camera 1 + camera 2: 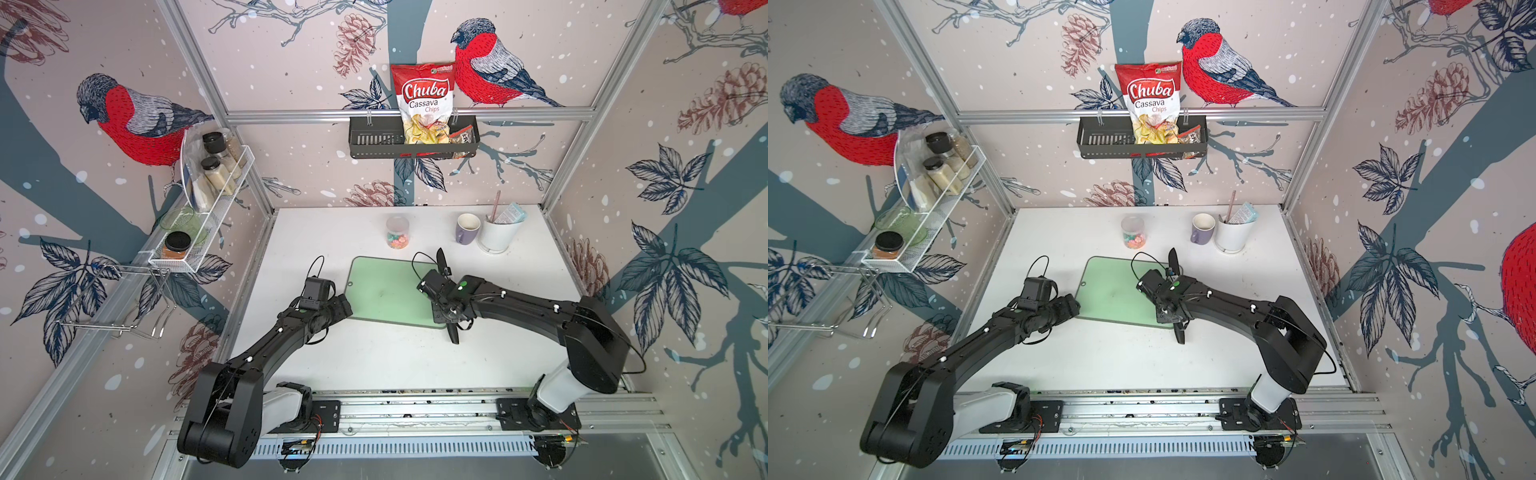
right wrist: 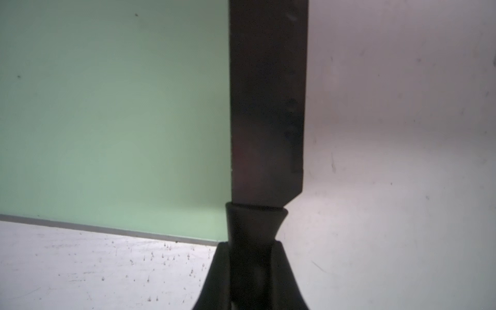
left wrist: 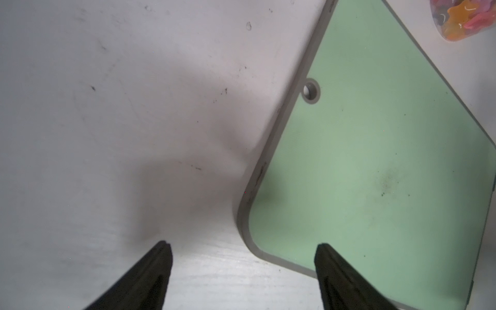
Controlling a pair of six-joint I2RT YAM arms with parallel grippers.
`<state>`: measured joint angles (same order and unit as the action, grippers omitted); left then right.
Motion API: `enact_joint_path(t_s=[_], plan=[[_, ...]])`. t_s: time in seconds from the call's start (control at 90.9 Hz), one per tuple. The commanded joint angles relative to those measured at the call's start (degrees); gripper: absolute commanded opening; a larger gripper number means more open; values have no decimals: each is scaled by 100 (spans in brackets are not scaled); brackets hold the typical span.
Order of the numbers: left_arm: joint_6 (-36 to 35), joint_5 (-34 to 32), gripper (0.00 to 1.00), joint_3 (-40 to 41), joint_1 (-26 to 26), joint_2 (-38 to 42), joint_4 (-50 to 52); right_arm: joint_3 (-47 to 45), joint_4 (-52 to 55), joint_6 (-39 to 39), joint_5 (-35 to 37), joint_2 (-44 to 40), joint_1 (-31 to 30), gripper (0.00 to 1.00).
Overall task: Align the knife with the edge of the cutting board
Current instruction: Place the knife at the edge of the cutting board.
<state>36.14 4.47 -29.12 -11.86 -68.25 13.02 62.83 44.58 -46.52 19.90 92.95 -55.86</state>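
Closest to the lens in the right wrist view, the right gripper (image 2: 252,244) has its fingers clamped together on the black handle of the knife (image 2: 268,94), just behind the blade. That broad blade runs along the right short side of the cutting board (image 2: 107,107) and covers the rim there, with pale green on one flank and the white table (image 2: 402,161) on the other (whether it rests on the board or hangs just above cannot be told). In both top views the blade tip pokes past the board's far edge and the handle end past the near one. At the board's other near corner the left gripper (image 3: 243,245) has its fingers spread apart, one above the rim, one above bare table
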Motion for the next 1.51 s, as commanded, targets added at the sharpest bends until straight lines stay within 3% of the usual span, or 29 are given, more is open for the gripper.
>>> enact_joint_path(t_s=[0.0, 0.099, 0.341, 0.836, 1.167, 1.431, 1.497], plan=[[3, -37, 86, -26, -4, 107, 208, 73, 361, -1671, 879, -47, -621, 0], [-21, -136, 86, -86, -9, 212, 366, 309, 677, -2584, 1214, 182, -1068, 0], [0, -236, 86, 17, -1, 525, 429, 524, 822, -3062, 1282, 716, -1269, 0], [7, -201, 86, 65, -3, 418, 296, 485, 688, -2676, 352, 1323, -1278, 0], [-3, -176, 87, 88, -3, 365, 227, 411, 490, -2593, 119, 1482, -1290, 0], [-6, -151, 87, 97, -5, 372, 212, 419, 466, -2523, 73, 1494, -1238, 16], [-9, -151, 87, 96, -6, 379, 212, 406, 439, -2535, 72, 1478, -1239, 26]])
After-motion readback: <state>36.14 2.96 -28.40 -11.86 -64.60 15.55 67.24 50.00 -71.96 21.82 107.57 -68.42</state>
